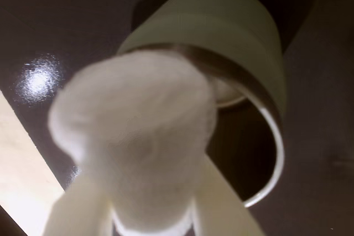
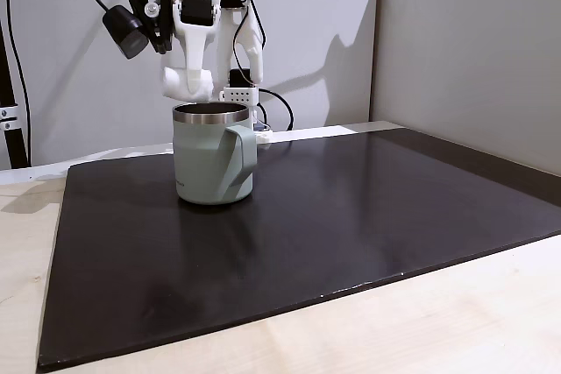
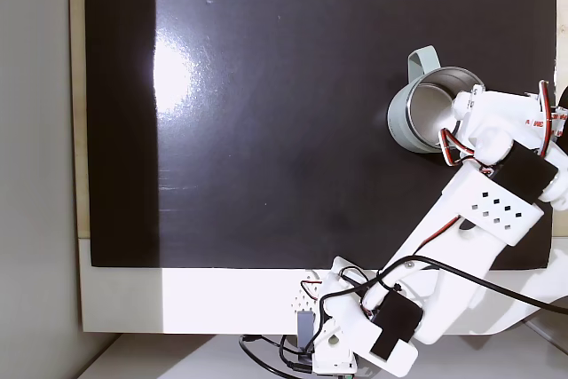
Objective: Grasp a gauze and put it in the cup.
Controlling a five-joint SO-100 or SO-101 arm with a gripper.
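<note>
Item one: the small white soft roll of gauze [image 1: 135,136], fluffy and cylindrical, pinched between the two white plastic fingers [image 1: 221,203] of the gripper [image 2: 187,85]; the fingers are closed onto the roll and only as far apart as its width, which keeps the soft material from slipping while it is carried. In a fixed view from the side the gauze [image 2: 182,82] hangs in the air just above the rim of the cup, toward its 10 o'clock edge, not touching it. Item two: the sage-green mug with shiny steel rim and interior [image 2: 213,153], upright on the black glossy mat [image 2: 351,216] that covers the pale wooden desk [image 2: 438,321]; its broad green handle [image 2: 243,159] points toward the camera's right. In the wrist view the cup's open mouth [image 1: 265,136] lies at 3 o'clock of the gauze, partly behind it, so the roll seems held over the near edge of the opening rather than its centre. In a fixed view from above, the white arm [image 3: 479,210] reaches over the cup [image 3: 417,113] from 5 o'clock. Judgement: transport is nearly done; the release probably wants a slight shift toward the middle of the mouth so the roll does not catch the rim.
</note>
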